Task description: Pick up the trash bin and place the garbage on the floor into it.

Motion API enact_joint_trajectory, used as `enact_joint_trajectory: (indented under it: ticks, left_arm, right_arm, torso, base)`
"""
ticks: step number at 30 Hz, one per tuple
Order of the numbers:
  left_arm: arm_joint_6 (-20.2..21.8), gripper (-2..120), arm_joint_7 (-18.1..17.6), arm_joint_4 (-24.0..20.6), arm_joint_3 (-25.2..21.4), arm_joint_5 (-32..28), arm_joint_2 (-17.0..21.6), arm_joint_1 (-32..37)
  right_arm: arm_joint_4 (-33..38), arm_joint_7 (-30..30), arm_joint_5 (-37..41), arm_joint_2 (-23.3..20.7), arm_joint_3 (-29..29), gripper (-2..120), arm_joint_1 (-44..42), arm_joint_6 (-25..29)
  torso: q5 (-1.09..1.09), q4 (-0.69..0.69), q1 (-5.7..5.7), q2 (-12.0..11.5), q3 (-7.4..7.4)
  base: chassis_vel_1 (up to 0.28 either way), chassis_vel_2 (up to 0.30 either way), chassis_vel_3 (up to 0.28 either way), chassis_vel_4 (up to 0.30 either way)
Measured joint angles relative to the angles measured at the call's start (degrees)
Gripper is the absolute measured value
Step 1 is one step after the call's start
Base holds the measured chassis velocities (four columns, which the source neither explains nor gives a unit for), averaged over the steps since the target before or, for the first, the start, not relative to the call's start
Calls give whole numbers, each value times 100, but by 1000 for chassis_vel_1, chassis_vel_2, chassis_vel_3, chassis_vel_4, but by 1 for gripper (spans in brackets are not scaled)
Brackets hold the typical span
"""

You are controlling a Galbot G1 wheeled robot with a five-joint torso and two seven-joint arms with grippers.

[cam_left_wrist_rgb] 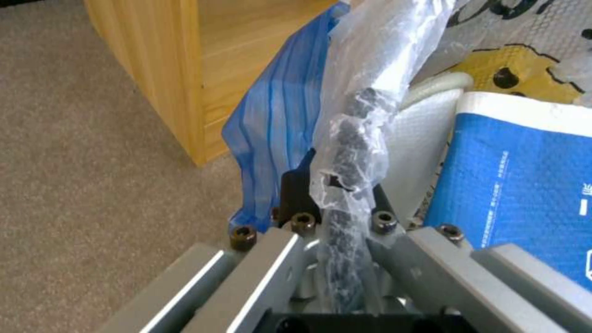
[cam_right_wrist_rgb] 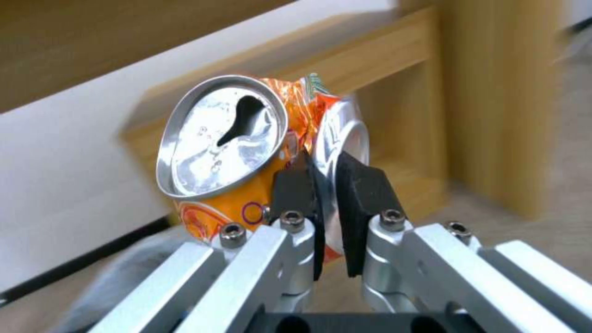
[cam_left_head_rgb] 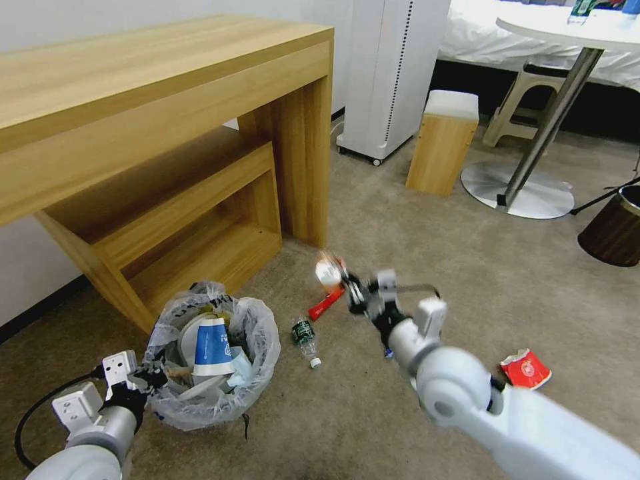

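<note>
Left gripper (cam_left_wrist_rgb: 336, 217) clamped on the rim of the trash bin (cam_left_head_rgb: 212, 353), holding it steady on the floor (cam_left_head_rgb: 413, 233) beside the desk (cam_left_head_rgb: 167, 100) so right gripper (cam_right_wrist_rgb: 325, 203), pinching 1 crushed orange can (cam_right_wrist_rgb: 234, 152) midair above the carpet, can likely drop it in.

Left gripper (cam_left_head_rgb: 155, 379) clamped — right gripper (cam_left_head_rgb: 348, 288) clamped.

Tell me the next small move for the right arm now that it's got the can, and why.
Probably carry the crushed can left, over the trash bin. The right gripper pinches the can above the floor, away from the bin, whose rim the left gripper grips.
</note>
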Motion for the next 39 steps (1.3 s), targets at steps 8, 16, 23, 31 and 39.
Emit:
enact_joint_trajectory:
  ticks: [8, 16, 23, 31, 39]
  left_arm:
    - [52, 0, -20, -139, -6, 20, -67, 48]
    - [60, 0, -27, -225, -51, 65, -199, 114]
    - [54, 0, -24, -235, -83, 77, -266, 108]
    - [40, 0, -22, -225, -86, 78, -271, 109]
    - [22, 0, -12, -213, -89, 85, -264, 152]
  right_arm:
    - [-553, 460, 504, 533, -1810, 5, 1193, -252]
    - [-1236, 750, 874, 1303, -2835, 5, 1927, -381]
    - [-1304, 902, 988, 1815, -3223, 5, 2185, -461]
    - [-1613, 1119, 1048, 2039, -3453, 5, 2176, -621]
    - [-2103, 1664, 1240, 2582, -3553, 5, 2024, -1003]
  torso:
    - [1, -1, 0, 0, 0]
    - [0, 0, 0, 0, 0]
    - [0, 0, 0, 0, 0]
    - [0, -2, 0, 0, 0]
    - [0, 0, 0, 0, 0]
  base:
    - [0, 0, 0, 0]
    - [0, 0, 0, 0]
    - [0, 0, 0, 0]
    - [0, 0, 0, 0]
    - [0, 0, 0, 0]
